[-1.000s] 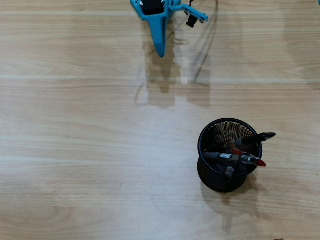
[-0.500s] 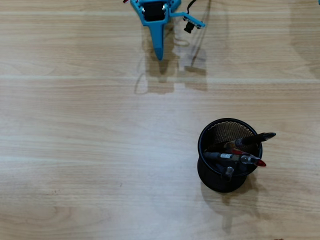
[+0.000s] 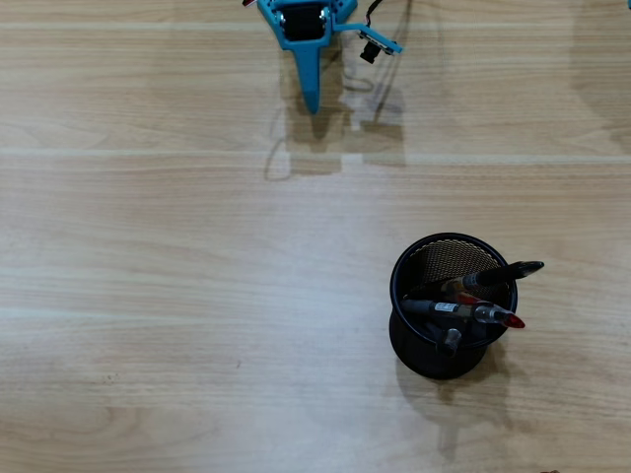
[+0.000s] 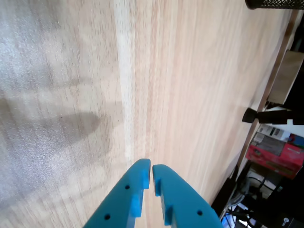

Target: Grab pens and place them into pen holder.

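The pen holder is a round black wire-mesh cup standing on the wooden table at the lower right of the overhead view. Several pens lean inside it, their ends sticking out over the right rim; one has a red end and one a black end. In the wrist view only the holder's base shows at the top right edge. My blue gripper is at the top centre of the overhead view, far from the holder. Its jaws are shut with nothing between them, as the gripper shows in the wrist view.
The table's edge runs down the right side of the wrist view, with a red box and cables on the floor beyond. A small black camera on a blue bracket sits beside the arm.
The gripper has barely moved from its place at the top edge of the overhead view. The holder and the pens in it have not moved.
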Robot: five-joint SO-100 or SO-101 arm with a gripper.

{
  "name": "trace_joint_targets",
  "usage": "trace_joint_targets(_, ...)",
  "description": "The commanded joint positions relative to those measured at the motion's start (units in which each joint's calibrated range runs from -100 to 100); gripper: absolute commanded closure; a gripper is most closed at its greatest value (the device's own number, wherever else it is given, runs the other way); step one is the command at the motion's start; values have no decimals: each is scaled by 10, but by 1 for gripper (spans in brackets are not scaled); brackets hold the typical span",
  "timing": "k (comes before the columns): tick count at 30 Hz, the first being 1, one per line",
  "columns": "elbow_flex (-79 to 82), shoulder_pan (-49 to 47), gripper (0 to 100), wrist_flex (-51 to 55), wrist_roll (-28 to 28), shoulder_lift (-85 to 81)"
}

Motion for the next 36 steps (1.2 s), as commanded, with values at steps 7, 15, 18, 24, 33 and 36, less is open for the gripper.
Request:
trace_joint_targets(7, 3, 5, 97, -6, 1, -7)
trace_joint_targets(15, 3, 4, 98, -6, -1, -7)
trace_joint_targets(18, 3, 2, 98, -6, 0, -7)
trace_joint_targets(24, 3, -1, 98, -6, 1, -7)
trace_joint_targets(33, 3, -1, 98, -6, 1, -7)
trace_joint_targets(36, 3, -1, 98, -6, 1, -7)
